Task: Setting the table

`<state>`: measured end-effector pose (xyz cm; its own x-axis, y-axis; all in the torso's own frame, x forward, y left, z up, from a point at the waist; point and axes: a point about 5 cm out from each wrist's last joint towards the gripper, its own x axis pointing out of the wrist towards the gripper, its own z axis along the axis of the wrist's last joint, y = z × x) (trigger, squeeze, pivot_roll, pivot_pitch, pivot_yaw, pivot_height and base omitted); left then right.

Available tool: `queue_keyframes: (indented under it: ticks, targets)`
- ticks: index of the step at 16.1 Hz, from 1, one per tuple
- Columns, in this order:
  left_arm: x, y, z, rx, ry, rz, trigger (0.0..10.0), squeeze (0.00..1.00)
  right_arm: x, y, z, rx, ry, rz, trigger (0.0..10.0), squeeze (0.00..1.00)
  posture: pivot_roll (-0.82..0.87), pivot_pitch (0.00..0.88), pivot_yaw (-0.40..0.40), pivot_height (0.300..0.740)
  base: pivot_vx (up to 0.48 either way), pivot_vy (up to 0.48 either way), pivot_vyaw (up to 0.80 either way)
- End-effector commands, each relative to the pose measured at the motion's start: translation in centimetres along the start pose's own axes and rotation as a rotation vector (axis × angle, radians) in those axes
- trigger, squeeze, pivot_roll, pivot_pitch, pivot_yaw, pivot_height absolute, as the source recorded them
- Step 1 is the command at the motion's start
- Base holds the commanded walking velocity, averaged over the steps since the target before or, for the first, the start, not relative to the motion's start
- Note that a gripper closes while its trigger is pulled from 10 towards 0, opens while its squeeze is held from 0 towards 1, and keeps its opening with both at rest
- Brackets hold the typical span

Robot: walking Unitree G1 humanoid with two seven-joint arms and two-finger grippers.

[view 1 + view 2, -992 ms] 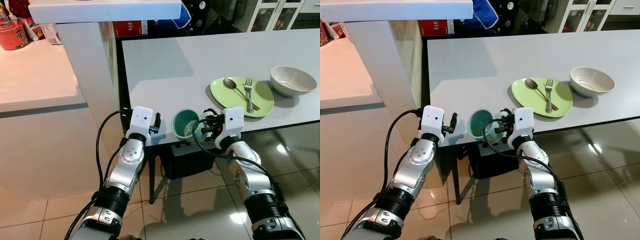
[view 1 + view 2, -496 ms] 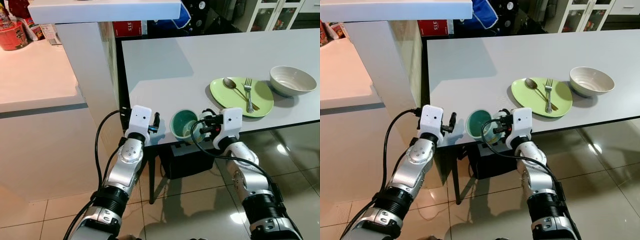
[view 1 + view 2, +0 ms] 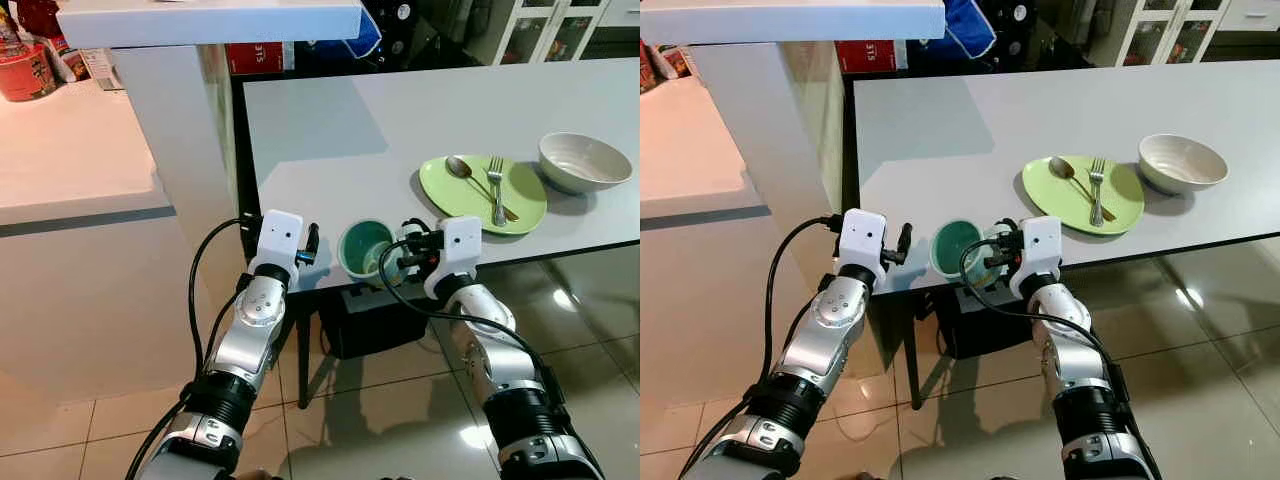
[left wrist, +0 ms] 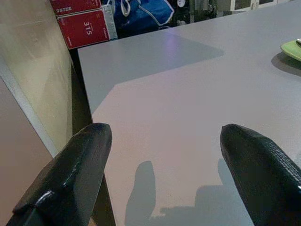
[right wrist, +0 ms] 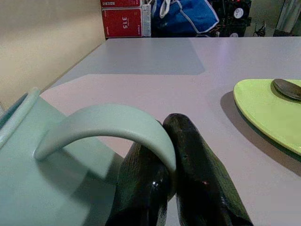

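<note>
Left claw [image 4: 164, 174] wide and empty at the counter [image 3: 340, 150] edge; mug [image 3: 366, 248] at the near edge, just left of the right claw [image 5: 176, 179], which pinches its handle [image 5: 106, 125], plate [image 3: 485, 192] further right.

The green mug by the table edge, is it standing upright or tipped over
Tipped over. The green mug is tipped at the table edge with its mouth facing left, and the right gripper is shut on its handle.
</note>
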<state>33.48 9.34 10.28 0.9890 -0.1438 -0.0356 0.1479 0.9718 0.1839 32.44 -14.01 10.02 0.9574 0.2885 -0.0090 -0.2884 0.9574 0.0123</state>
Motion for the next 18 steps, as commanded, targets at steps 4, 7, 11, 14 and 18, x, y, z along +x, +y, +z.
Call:
queue_keyframes:
  ticks: [4,7,11,14,18]
  targets:
    - [0.32,0.17,0.55,0.002,-0.019,-0.004,10.0,0.0,-0.29,0.1,-1.32,-0.016,0.069,0.011,10.0,0.0,-0.01,0.0,0.005,0.74,0.0,0.0,0.0]
    - [0.17,-0.01,0.57,0.004,-0.024,-0.009,10.0,0.0,-0.3,0.21,-1.33,-0.002,0.064,0.009,10.0,0.0,-0.01,0.0,0.003,0.74,0.0,0.0,0.0]
    - [0.01,0.21,0.49,0.01,-0.024,-0.006,10.0,0.0,-0.35,0.68,-1.74,0.034,0.08,0.004,10.0,0.0,0.0,0.0,0.008,0.74,0.0,0.0,0.0]
    - [0.05,-0.23,0.75,0.023,-0.035,-0.023,10.0,0.0,-0.13,0.95,-1.74,0.027,0.089,0.012,10.0,0.0,0.0,0.0,0.007,0.74,0.0,0.0,0.0]
    - [0.24,0.17,0.92,0.029,-0.035,-0.014,10.0,0.0,0.16,0.95,-1.58,0.035,0.092,0.014,10.0,0.0,0.01,0.0,0.008,0.74,0.0,0.0,0.0]
